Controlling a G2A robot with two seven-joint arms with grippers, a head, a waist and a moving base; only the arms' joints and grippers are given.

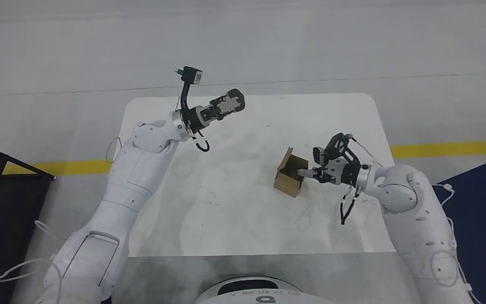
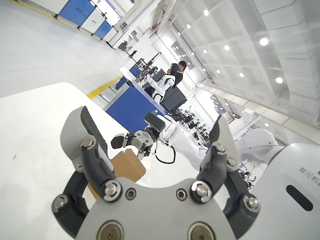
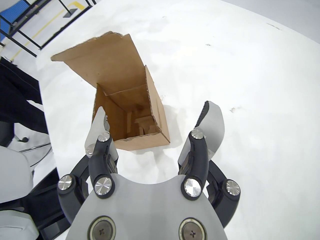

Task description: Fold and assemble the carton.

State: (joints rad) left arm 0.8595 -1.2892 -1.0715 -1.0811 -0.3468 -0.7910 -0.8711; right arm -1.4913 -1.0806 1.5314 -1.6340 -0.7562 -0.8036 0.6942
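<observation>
Hanging low over the white counter (image 1: pixel 228 216) on the robot's right, the right jaws stand apart and clamp nothing. One pale, smooth fingertip (image 3: pixel 98 122) lies against the rim of the carton (image 1: pixel 288 182), and the other finger (image 3: pixel 212 123) is clear of it over bare counter. The carton sits right of the counter's middle, a small box of plain brown corrugated card with sharp creases and raw, fluted edges. It rests on its closed end with its square-cornered mouth open upward toward the right wrist. Seen from there it looks deeper than it is wide, so its long axis seems to run up and down, though that is hard to tell for sure. Inside, the bottom panels (image 3: pixel 142 126) lie folded across one another. One broad flap (image 3: pixel 100 53) rises from the side away from the jaws, leaning outward, its top edge ragged. Farther off, well apart from the carton, the left jaws are held above the counter's far edge, also apart and empty, with ribbed black pads (image 2: pixel 91 126) on grey fingers. Beyond lies a grey floor (image 1: pixel 243 45) with a yellow line (image 1: pixel 440 149).
</observation>
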